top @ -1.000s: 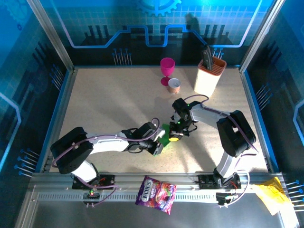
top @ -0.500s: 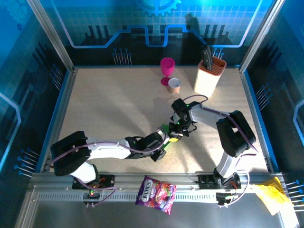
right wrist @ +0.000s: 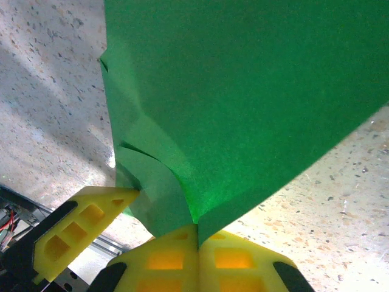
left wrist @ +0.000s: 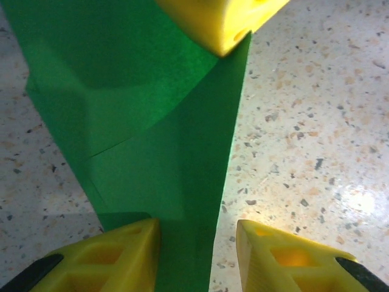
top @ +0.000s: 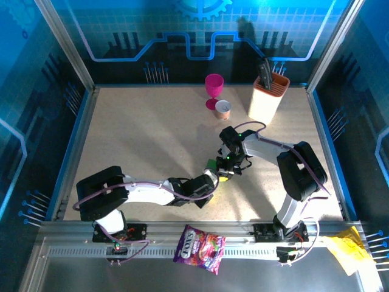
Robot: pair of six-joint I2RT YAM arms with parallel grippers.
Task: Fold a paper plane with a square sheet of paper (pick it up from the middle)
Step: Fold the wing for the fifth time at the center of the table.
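Observation:
The square sheet of paper (top: 211, 164), bright green and creased into a narrow folded shape, is at the table's middle. My right gripper (right wrist: 197, 234) is shut on one folded corner of the sheet (right wrist: 243, 91), which fans out ahead of it. In the top view that gripper (top: 226, 172) stands just right of the sheet. My left gripper (left wrist: 197, 234) is open, and the sheet's tapering end (left wrist: 164, 158) lies in the gap beside its left finger (left wrist: 115, 255); bare table shows by the right finger. From above, the left gripper (top: 209, 181) is low beside the right one.
A pink goblet (top: 214, 88), a small cup (top: 223, 109) and an orange-topped knife block (top: 267, 94) stand at the back. A purple snack bag (top: 199, 246) lies on the front rail, with crumpled yellow paper (top: 346, 249) at the right.
The left arm has stretched lower along the table toward the sheet and its jaws have widened. The right arm keeps its grip and has not moved.

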